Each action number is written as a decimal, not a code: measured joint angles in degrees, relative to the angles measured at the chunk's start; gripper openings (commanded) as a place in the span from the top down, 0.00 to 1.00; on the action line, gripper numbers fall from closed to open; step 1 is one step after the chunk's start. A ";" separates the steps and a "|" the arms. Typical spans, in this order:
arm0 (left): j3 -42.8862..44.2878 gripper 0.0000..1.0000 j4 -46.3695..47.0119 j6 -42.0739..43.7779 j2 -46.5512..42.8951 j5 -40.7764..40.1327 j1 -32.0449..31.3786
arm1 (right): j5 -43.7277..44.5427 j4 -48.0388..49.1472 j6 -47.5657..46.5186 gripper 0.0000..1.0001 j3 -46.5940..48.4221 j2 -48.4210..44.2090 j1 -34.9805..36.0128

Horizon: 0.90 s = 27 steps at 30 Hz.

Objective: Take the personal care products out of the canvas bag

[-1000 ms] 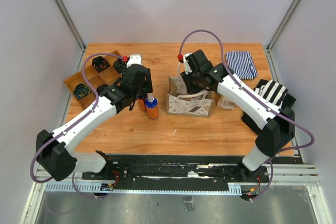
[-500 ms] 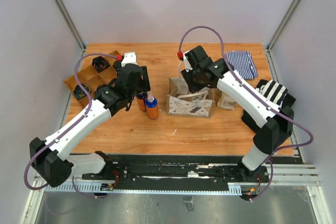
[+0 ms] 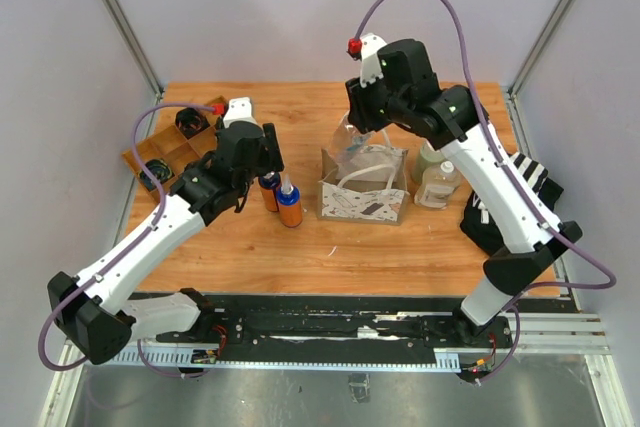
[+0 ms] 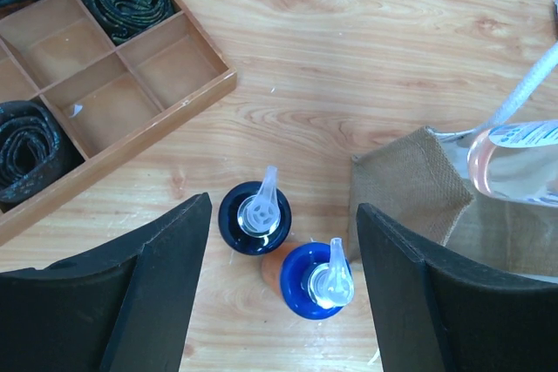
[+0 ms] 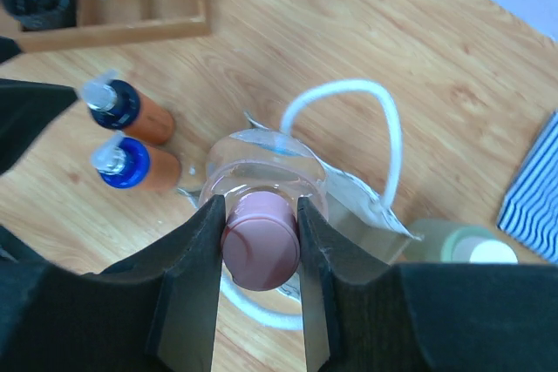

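My right gripper (image 5: 259,219) is shut on the pink cap of a clear bottle (image 5: 261,173) and holds it above the canvas bag (image 3: 362,199). In the top view that gripper (image 3: 363,129) hangs over the bag's open mouth, the clear bottle (image 3: 357,150) below it. Two orange bottles with blue caps (image 4: 255,218) (image 4: 318,278) stand on the table left of the bag (image 4: 410,198). My left gripper (image 4: 283,289) is open above them, apart from both. In the top view the left gripper (image 3: 265,169) sits just over the orange bottles (image 3: 289,205).
A wooden compartment tray (image 3: 165,152) with dark rolled-up cloths lies far left. A clear white-capped bottle (image 3: 438,185) and a greenish bottle (image 3: 428,159) stand right of the bag. A black-and-white striped cloth (image 3: 522,175) lies at the right edge, a blue striped cloth (image 5: 534,189) behind.
My right arm has risen, lifting the pink-capped clear bottle up out of the bag. My left arm has risen a little, still over the orange bottles.
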 measured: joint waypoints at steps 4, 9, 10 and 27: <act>0.00 0.28 0.07 -0.26 -0.42 -0.02 0.00 | -4.44 2.32 0.26 0.97 1.44 -0.50 0.20; 0.00 0.27 0.09 -0.28 -0.61 -0.07 0.00 | -9.53 2.89 1.18 0.97 4.17 1.81 0.92; 0.00 0.27 0.13 -0.28 -0.72 -0.13 0.00 | -10.19 3.02 1.33 0.97 4.59 2.40 1.05; -1.62 0.27 1.38 -1.60 -1.36 0.09 0.00 | -10.69 11.37 1.46 0.95 0.94 13.11 5.14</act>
